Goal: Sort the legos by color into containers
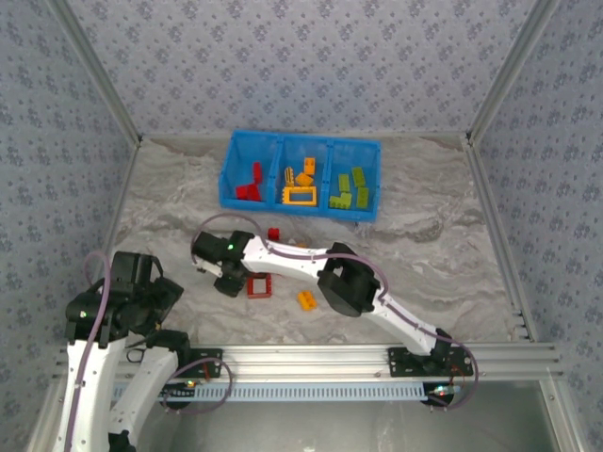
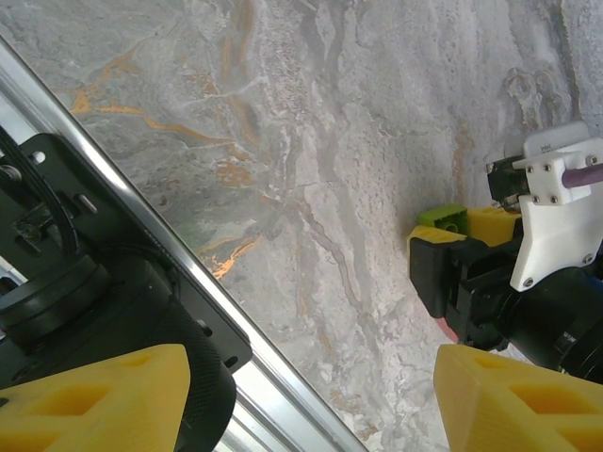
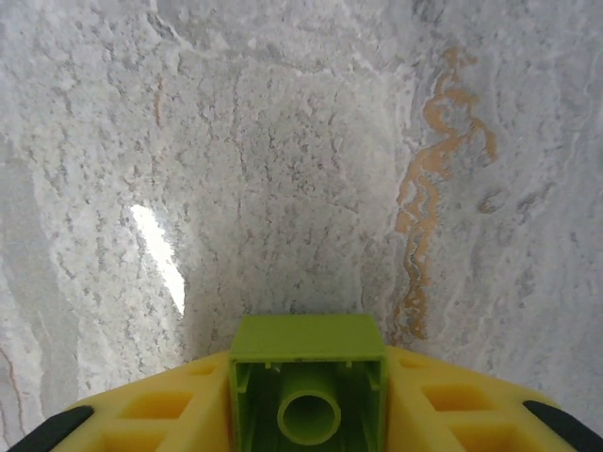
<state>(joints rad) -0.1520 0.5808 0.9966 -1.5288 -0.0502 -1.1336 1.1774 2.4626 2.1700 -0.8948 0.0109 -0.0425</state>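
"Containers (image 1: pixel 301 175) — where do they stand?"
"At the far middle of the table (image 1: pixel 452 273): one blue bin, red legos (image 1: pixel 250 184) left, yellow legos (image 1: pixel 301 184) middle, green legos (image 1: pixel 350 188) right."
"And the claws?"
"Left gripper (image 2: pixel 311 405): fingers apart, nothing between them, tips cut off at the edge. Right gripper (image 1: pixel 229 280) is clamped on a green brick (image 3: pixel 307 391) — its lower part cut off. Near it lie a red frame (image 1: pixel 259 285) and an orange brick (image 1: pixel 306 300)."
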